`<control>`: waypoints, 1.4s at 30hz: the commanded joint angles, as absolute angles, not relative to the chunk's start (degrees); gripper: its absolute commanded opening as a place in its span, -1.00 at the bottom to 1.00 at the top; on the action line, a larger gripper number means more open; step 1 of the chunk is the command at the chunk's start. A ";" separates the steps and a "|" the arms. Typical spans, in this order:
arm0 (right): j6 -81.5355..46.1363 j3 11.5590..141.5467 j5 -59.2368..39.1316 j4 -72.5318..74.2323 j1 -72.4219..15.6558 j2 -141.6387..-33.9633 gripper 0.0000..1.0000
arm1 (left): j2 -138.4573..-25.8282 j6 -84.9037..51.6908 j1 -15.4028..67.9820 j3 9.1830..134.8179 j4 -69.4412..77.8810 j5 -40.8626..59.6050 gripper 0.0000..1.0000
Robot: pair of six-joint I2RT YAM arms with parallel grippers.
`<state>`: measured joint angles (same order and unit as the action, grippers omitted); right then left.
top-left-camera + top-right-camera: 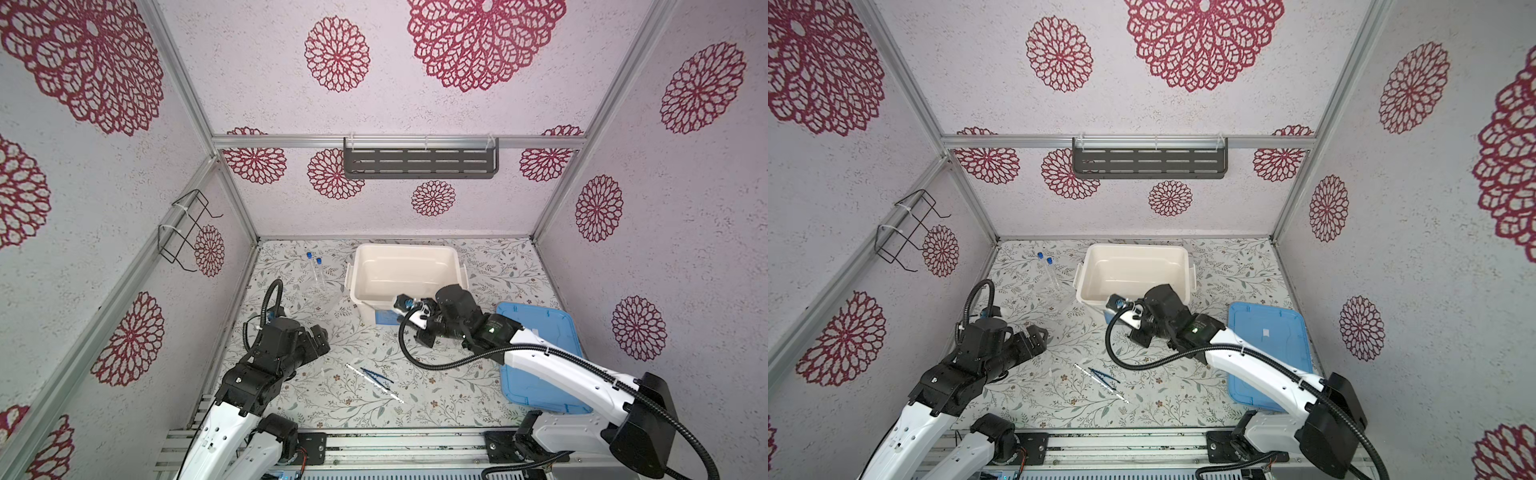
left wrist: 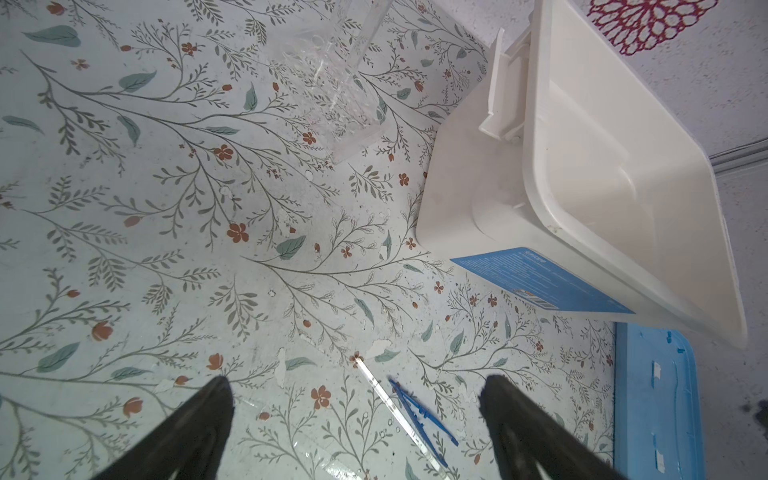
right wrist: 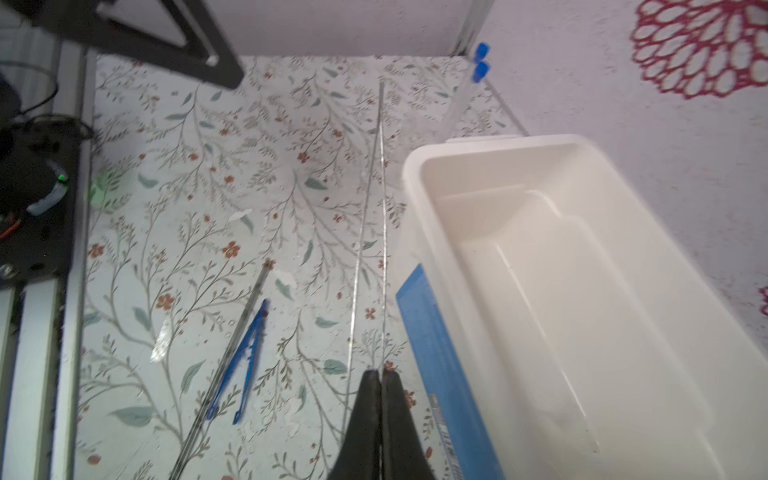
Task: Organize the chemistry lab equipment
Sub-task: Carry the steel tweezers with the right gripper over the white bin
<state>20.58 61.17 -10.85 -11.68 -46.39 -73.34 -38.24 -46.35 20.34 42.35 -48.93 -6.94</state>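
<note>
**Thin catch, barely visible**

Your right gripper (image 3: 380, 376) clamps the dark metal tweezers (image 3: 382, 232) beside the white tub (image 3: 498, 145); the top left view shows them only faintly. The see-through tube holder (image 2: 332, 83) barely shows. Your left gripper (image 2: 357, 380) gapes near the thin white stick (image 2: 390, 405) and blue tweezers (image 2: 422, 415)

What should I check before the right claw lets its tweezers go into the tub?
1. Right claw shut on the metal tweezers: ok.
2. Tweezers above the white tub: not ok; in the right wrist view they run beside its rim, over the table.
3. Tub open: ok; the blue lid lies apart on the table.
4. Left claw open, away from the tub: ok.
5. Blue tweezers and white stick out of the path, flat on the table: ok.
6. Tub inside free of clear items: cannot tell.
</note>
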 commanded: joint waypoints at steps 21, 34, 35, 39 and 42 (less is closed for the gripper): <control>27.43 96.47 -14.12 -32.18 -33.60 -107.71 -1.00 | -38.82 -47.10 19.87 44.00 -48.30 -6.54 0.95; 3.64 97.22 1.67 -21.63 -40.34 -116.43 -0.97 | -40.02 -47.20 19.81 42.98 -47.48 -5.73 0.95; 0.94 97.36 2.65 -21.47 -40.38 -117.09 -0.97 | -39.91 -47.12 19.84 42.82 -47.60 -5.83 0.95; -11.96 98.04 2.79 -20.92 -40.96 -119.26 -0.99 | -39.34 -47.09 19.79 42.32 -47.47 -5.80 0.95; -14.94 97.90 2.38 -19.57 -42.42 -120.40 -0.98 | -39.18 -47.28 19.82 41.80 -47.31 -5.51 0.95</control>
<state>-6.11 96.44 1.15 -21.41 -41.60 -119.68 -39.64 -46.63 20.23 42.72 -48.69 -5.52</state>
